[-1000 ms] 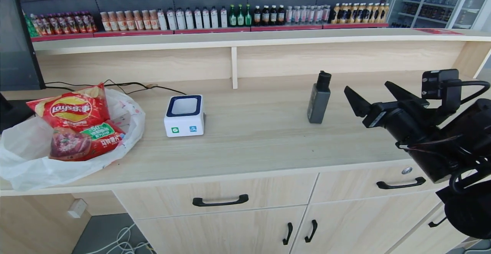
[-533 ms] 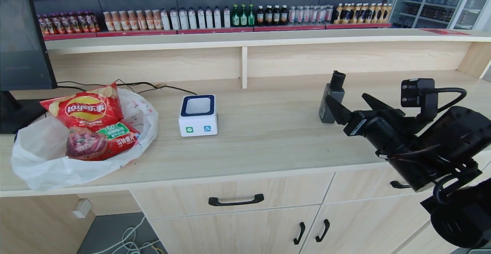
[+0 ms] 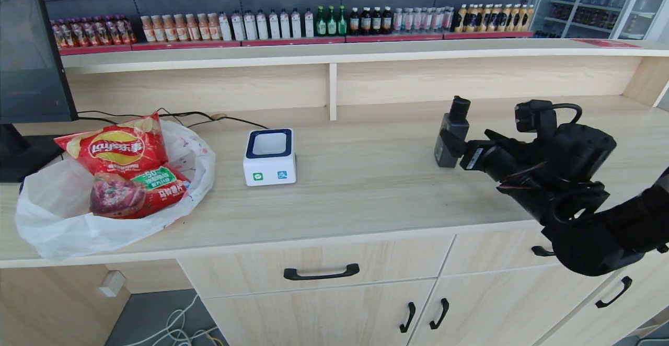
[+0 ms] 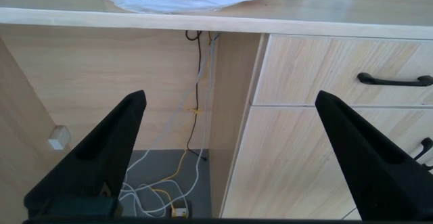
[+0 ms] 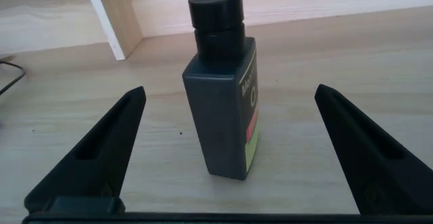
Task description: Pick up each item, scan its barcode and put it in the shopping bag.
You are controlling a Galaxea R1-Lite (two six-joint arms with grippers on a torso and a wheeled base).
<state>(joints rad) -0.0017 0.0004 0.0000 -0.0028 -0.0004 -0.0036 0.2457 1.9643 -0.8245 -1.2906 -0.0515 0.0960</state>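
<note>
Checkout tabletop [image 3: 355,199]: your right gripper [image 5: 230,94] sits level with the dark grey bottle [image 3: 450,126], fingers spread wide with the bottle standing upright between them and neither finger touching it. The bottle stands well to the right of the white scanner [image 3: 269,158]. The shopping bag [image 3: 42,226] lies on the scanner's far left with two snack packets [image 3: 125,171] already in it. Your left gripper [image 4: 230,95], fingers also apart, hangs low and left of the scanner, facing the cabinet front under the bag.

The risk is a topple. The bottle is tall on a narrow base, so one finger arriving first would likely push it over. Closing on the slimmer black cap instead of the flat body could let it swing or slip on the way to the scanner.
</note>
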